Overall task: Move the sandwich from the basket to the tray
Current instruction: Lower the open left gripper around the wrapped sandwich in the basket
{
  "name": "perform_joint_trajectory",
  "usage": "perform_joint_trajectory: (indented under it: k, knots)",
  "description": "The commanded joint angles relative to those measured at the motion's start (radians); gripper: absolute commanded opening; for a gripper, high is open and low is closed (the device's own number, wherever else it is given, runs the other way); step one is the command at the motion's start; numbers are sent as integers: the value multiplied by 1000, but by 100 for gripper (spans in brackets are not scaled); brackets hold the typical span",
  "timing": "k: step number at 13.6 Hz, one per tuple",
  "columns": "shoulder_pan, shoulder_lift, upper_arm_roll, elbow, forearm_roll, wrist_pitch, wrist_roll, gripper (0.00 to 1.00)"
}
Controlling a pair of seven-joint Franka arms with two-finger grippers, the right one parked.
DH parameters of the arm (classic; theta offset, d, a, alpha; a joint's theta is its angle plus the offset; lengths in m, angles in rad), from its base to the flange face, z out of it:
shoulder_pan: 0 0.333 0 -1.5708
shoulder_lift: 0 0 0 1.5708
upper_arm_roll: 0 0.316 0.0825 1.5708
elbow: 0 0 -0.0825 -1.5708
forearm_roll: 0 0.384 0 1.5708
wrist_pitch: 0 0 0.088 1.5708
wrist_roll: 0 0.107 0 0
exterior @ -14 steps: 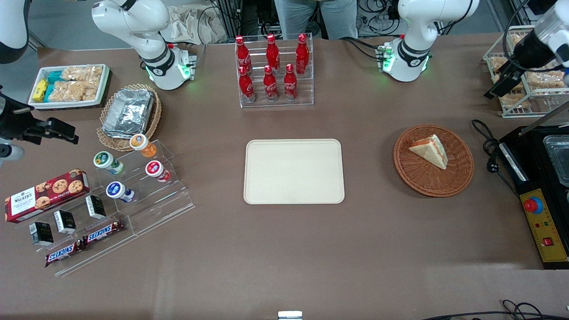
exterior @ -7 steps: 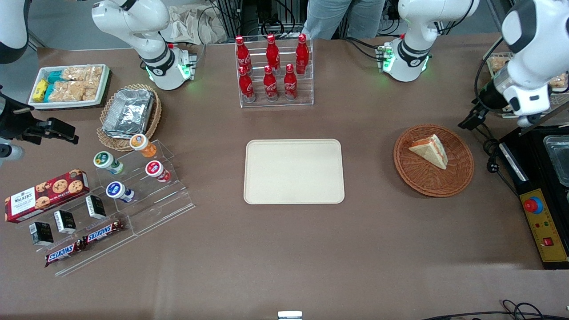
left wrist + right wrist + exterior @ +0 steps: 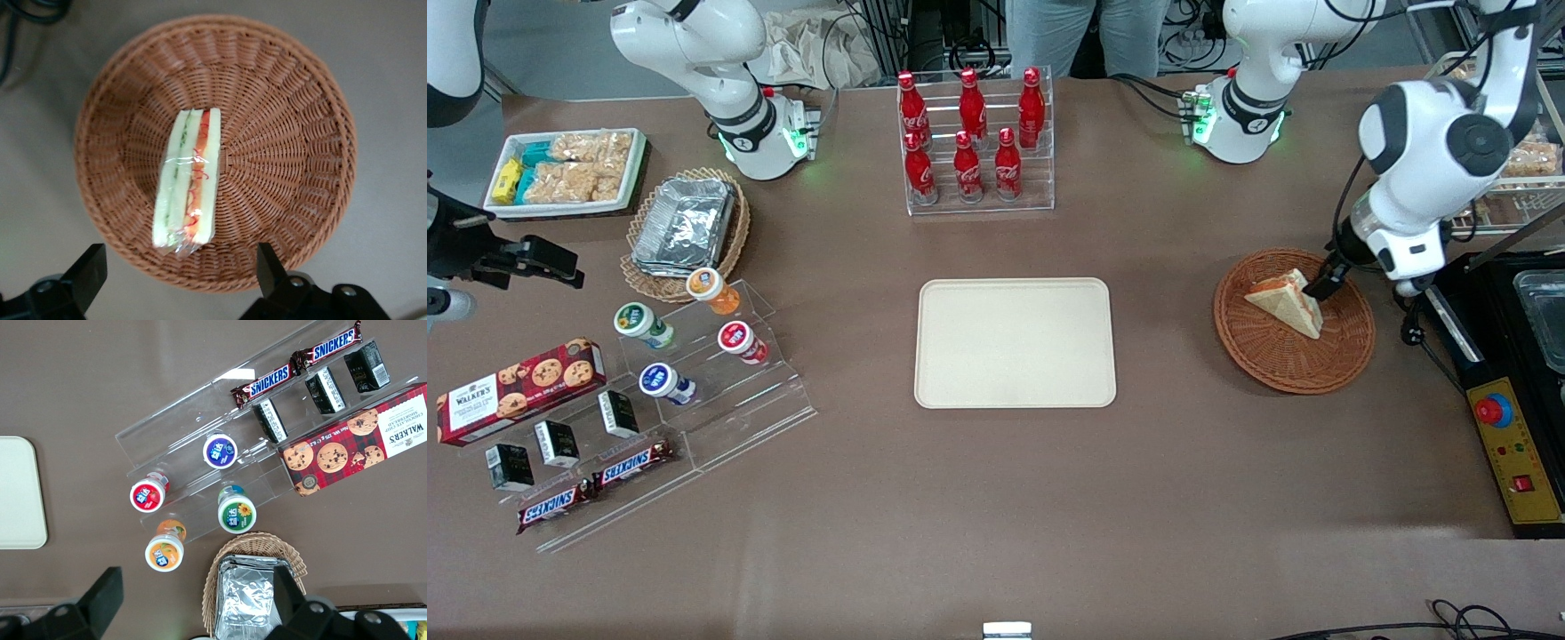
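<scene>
**Operator:** Wrist view from the left arm: what do you need me to check before the descent?

**Engineer:** Check the tool [image 3: 180, 280] first. Its fingers [image 3: 90, 270] stand wide apart, gripping nothing, and it hangs above the basket [image 3: 293, 133]. The sandwich [image 3: 188, 181] lies in the basket on its side, with the filling edge facing the camera. In the front view, the tool [image 3: 1319, 289] sits over the basket [image 3: 1347, 351], close to the sandwich [image 3: 1285, 304].

**Operator:** What is likely to go wrong?

**Engineer:** You should expect three risks. First, the sandwich lies off the basket's centre, so one finger may strike the basket's sloping wall and tip or drag the basket across the bench [image 3: 1192, 480]. Second, the clear wrap looks slippery, and a shallow grip may let the wedge slide out. Third, the bread appears soft, so excess closing force may crush it.

**Operator:** And the tray [image 3: 1015, 342]?

**Engineer:** It lies well apart from the basket, toward the parked arm's end. A weak grip may drop the load between basket and tray.
</scene>
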Motion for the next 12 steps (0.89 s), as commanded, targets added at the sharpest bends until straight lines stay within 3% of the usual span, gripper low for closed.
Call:
perform_joint_trajectory:
  k: [1, 8, 9, 10, 12]
  knots:
    - [-4, 65, -7, -20, 2, 83, -30, 100]
    - [-2, 139, -7, -84, 5, 240, -30, 100]
    - [-2, 153, -7, -84, 5, 245, -30, 96]
    - [-1, 168, -7, -83, 5, 251, -30, 75]
    - [-1, 187, -7, -74, 5, 254, -28, 9]
